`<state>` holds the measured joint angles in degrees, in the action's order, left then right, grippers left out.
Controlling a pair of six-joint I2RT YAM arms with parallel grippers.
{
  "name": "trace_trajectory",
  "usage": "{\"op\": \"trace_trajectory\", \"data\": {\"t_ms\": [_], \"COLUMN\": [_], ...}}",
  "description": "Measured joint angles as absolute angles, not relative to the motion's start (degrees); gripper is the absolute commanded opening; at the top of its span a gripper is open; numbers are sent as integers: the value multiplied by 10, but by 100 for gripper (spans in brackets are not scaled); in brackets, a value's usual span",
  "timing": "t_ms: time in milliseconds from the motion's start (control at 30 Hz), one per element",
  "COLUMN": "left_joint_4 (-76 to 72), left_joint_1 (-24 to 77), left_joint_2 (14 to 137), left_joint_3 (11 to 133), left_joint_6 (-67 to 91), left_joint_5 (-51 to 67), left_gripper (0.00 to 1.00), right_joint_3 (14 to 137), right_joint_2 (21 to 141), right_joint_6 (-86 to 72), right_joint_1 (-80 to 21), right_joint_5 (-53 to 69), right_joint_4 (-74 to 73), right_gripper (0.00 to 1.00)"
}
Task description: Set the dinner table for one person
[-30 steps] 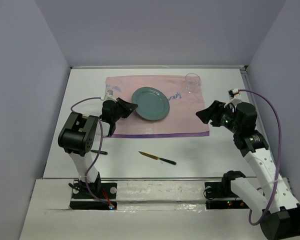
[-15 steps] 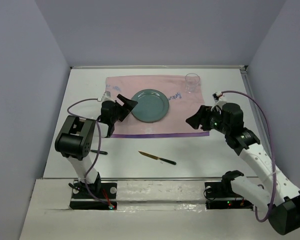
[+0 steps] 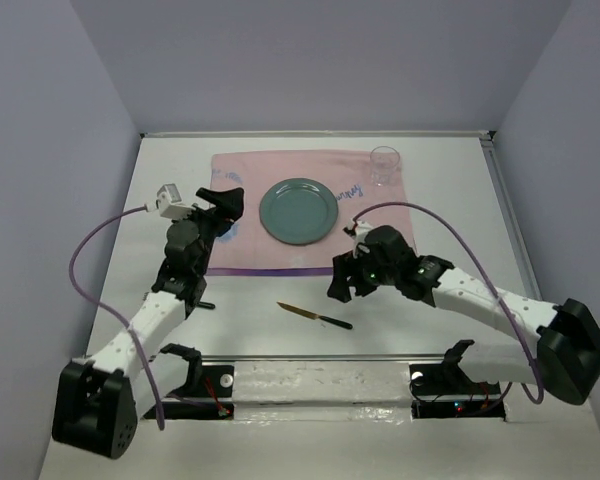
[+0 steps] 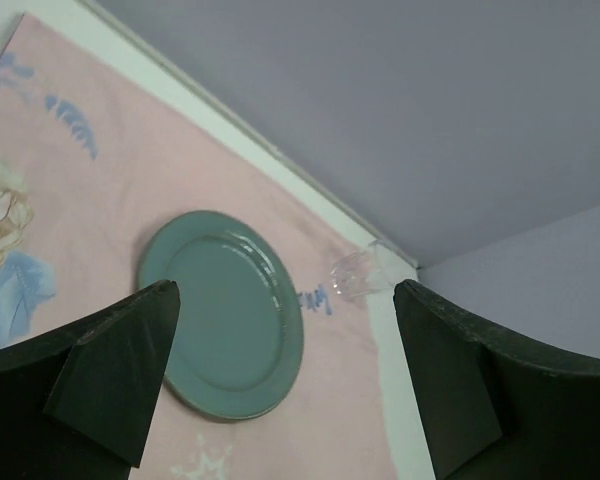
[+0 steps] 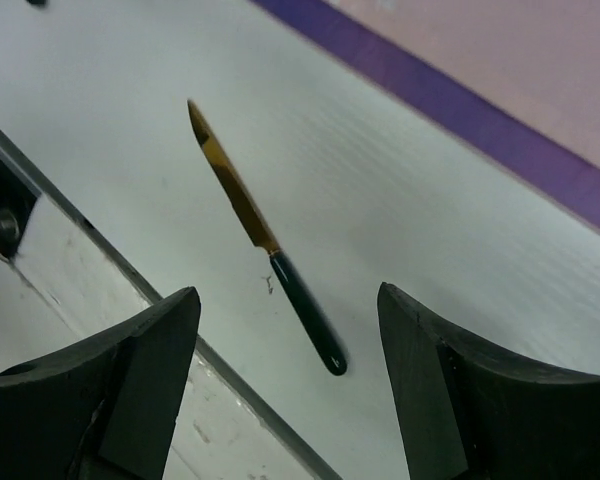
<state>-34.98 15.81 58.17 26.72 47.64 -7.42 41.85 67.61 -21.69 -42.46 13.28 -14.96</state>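
- White desk (image 3: 450, 170) between lilac walls carries a pink cloth (image 3: 310, 165) at its far middle, with a green plate (image 3: 299, 209) and a clear glass (image 3: 384, 165) on it.
- We find the knife (image 5: 265, 240) on bare desk, just beside the cloth's near purple edge, not touching it.
- Its long axis runs roughly left to right. The blade tip points left and slightly away, and the dark handle lies right, nearer the bases.
- We judge it light, stiff, thin and prone to slide. The thicker handle looks the best place to pinch.
- Our right claw (image 5: 285, 300) hangs over that handle, jaws wide, empty.
- Our left claw (image 4: 285, 295) is spread wide, empty, facing the plate.
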Motion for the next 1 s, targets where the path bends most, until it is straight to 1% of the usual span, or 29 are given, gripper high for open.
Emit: {"op": "trace_trajectory", "data": {"t_ms": [100, 167, 200, 300, 400, 500, 567, 600, 633, 700, 767, 900, 1000], "left_joint_4": [-290, -223, -181, -110, -53, -26, -12, -5, 3, 18, 35, 78, 86], "left_joint_1": [165, 166, 166, 166, 166, 166, 166, 166, 166, 166, 166, 166, 167], "left_joint_2": [477, 397, 364, 297, 256, 259, 267, 275, 290, 319, 360, 401, 387], "left_joint_3": [277, 307, 334, 408, 486, 554, 571, 576, 582, 588, 592, 590, 581], "left_joint_6": [452, 422, 404, 356, 306, 265, 244, 235, 226, 209, 192, 153, 136], "left_joint_5": [-82, -91, -97, -120, -142, -134, -122, -116, -104, -86, -63, -50, -60], "left_gripper": [99, 99, 99, 99, 99, 99, 99, 99, 99, 99, 99, 99, 99], "right_joint_3": [426, 431, 437, 453, 514, 605, 665, 715, 741, 813, 856, 945, 1004], "right_joint_2": [727, 749, 763, 794, 868, 964, 1021, 1064, 1087, 1150, 1194, 1269, 1316], "right_joint_6": [-208, -206, -205, -202, -196, -177, -163, -148, -142, -121, -110, -82, -62], "right_joint_1": [-484, -508, -524, -545, -563, -583, -598, -610, -617, -630, -638, -648, -653], "right_joint_5": [110, 99, 93, 89, 95, 109, 112, 118, 121, 129, 135, 134, 126], "right_joint_4": [-149, -149, -148, -120, -82, -46, -31, -23, -19, -10, -8, -35, -56], "right_gripper": [77, 77, 75, 71, 68, 62, 60, 61, 62, 67, 74, 79, 82]}}
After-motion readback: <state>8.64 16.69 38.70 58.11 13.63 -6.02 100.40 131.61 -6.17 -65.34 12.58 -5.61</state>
